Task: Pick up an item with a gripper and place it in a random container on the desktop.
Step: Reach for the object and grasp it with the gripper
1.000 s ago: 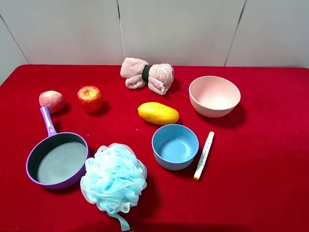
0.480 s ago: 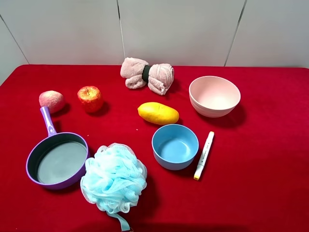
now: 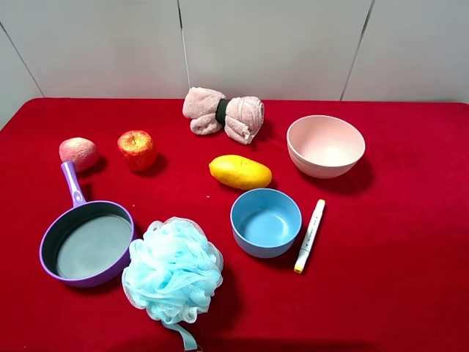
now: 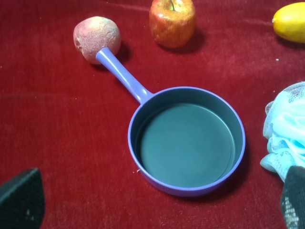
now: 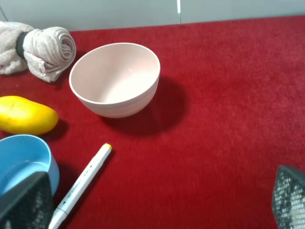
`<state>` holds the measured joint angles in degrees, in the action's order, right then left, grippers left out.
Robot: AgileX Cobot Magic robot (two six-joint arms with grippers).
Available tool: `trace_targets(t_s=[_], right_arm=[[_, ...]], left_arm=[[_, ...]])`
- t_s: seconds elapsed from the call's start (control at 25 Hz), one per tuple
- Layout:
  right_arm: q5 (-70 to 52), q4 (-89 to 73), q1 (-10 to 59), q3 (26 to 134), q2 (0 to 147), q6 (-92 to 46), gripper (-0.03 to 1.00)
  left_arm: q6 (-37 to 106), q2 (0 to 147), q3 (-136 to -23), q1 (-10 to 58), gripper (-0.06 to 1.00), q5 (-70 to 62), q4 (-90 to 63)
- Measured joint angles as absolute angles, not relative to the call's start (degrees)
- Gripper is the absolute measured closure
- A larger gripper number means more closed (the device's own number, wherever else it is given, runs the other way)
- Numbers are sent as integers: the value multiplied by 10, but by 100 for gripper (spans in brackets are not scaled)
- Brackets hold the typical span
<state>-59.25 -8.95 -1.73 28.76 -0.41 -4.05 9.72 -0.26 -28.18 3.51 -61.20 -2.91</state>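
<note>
**Tech 1:** Status of item?

**Tech 2:** Mango [image 3: 239, 171] lies on its side on the red cloth [image 3: 410, 220], approx. mid-table in the ext. high view. It is not gripped, and no other obj. touches it.

**Tech 1:** Long axis?

**Tech 2:** It runs approx. 10-to-4 o'clock in the ext. high view, i.e. nearly crosswise. The 4 o'clock end sits slightly nearer the cam. Stem end: cannot tell.

**Tech 1:** Ref. positions, taken from the item?

**Tech 2:**
- Pink bowl [image 3: 325, 145]: 2–3 o'clock, upright, mouth up, apart from the item.
- Blue bowl [image 3: 265, 221]: 5 o'clock, near, not touching.
- Marker [image 3: 309, 235]: just beside the blue bowl at that bowl's 3 o'clock, lying flat, axis approx. 1-to-7 o'clock.
- Rolled towel [image 3: 223, 114]: 12 o'clock.
- Apple [image 3: 136, 149]: 9 o'clock, well apart.
- Purple pan [image 3: 86, 242]: 8 o'clock, with its handle end against the pinkish fruit [image 3: 78, 153].
- Blue loofah [image 3: 173, 270]: 7 o'clock, just beside the pan rim.

**Tech 1:** Grippers?

**Tech 2:**
- L gripper [image 4: 156, 202]: jaws spread wide, nothing between them, short of the purple pan, on its near side.
- R gripper [image 5: 158, 200]: jaws spread wide, nothing held, above the red cloth near the marker and pink bowl.
</note>
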Motion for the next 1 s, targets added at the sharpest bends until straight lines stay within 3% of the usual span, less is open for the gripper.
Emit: trace_targets(t_s=[0.6,1.0], right_arm=[[-586,-122,-17,292,-2,-40,28],[-573,-178,-17,360,170,-120,28]], left_arm=[[97,-3,-282,35,-4,-612,-29],[98,-3,-282,35,-4,-612,-29]])
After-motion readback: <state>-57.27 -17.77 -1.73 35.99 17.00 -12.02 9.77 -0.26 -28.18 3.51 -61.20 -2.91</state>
